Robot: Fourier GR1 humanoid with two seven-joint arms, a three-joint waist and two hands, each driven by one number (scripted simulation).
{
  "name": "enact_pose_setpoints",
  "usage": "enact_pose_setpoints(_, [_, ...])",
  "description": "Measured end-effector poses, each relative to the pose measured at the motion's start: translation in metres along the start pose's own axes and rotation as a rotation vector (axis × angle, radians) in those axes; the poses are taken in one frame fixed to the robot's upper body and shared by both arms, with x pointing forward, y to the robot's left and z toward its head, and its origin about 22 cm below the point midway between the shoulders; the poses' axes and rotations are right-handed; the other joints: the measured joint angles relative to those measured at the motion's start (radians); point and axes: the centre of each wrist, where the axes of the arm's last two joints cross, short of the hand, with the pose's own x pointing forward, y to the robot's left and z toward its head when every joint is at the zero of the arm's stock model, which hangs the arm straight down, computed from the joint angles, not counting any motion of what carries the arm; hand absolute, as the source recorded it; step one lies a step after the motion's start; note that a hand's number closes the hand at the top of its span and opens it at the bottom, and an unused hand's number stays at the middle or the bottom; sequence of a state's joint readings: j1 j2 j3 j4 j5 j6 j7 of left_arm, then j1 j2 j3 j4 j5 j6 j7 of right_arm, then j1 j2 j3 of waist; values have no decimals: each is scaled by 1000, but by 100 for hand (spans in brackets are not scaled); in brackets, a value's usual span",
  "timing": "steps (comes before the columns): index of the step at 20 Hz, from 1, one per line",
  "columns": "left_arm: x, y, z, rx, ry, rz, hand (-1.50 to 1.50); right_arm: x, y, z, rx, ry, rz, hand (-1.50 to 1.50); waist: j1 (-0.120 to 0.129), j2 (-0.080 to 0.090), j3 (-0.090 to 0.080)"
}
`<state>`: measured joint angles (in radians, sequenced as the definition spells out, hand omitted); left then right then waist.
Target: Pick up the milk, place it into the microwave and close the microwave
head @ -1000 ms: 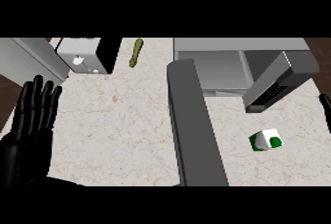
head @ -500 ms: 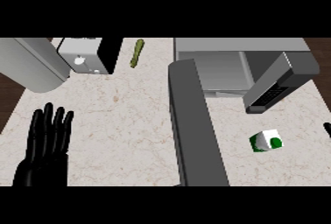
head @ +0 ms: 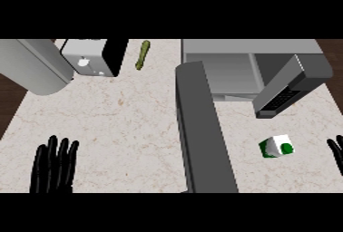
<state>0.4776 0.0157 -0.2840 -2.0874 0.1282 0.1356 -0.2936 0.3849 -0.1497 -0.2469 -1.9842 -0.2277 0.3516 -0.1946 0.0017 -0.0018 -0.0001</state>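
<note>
The milk (head: 276, 147), a green-and-white carton with no readable writing, lies on the surface (head: 114, 118) just below the microwave (head: 251, 68), to the right of its open door (head: 289, 88). The right hand (head: 337, 152) shows only fingertips right of the milk, not touching it; how open it is cannot be told. The left hand (head: 53, 165) rests far left of the milk, fingers straight, holding nothing, with bare surface around it.
</note>
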Motion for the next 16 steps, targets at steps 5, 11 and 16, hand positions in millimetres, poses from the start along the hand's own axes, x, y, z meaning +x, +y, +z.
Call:
enact_pose_setpoints(5, [-6, 2, 12, -1, 6, 1, -150, -30, 4, -10, -9, 37, -18, -150, 3, 1, 0])
enact_pose_setpoints(11, [-10, 8, 28, 4, -2, 2, -150, -67, 6, -4, -60, 65, -1, -150, 4, 1, 0])
enact_pose_setpoints(16, [-12, 7, 37, 4, -3, -4, -150, -102, -3, -1, -128, 81, 26, -150, 5, 1, 1])
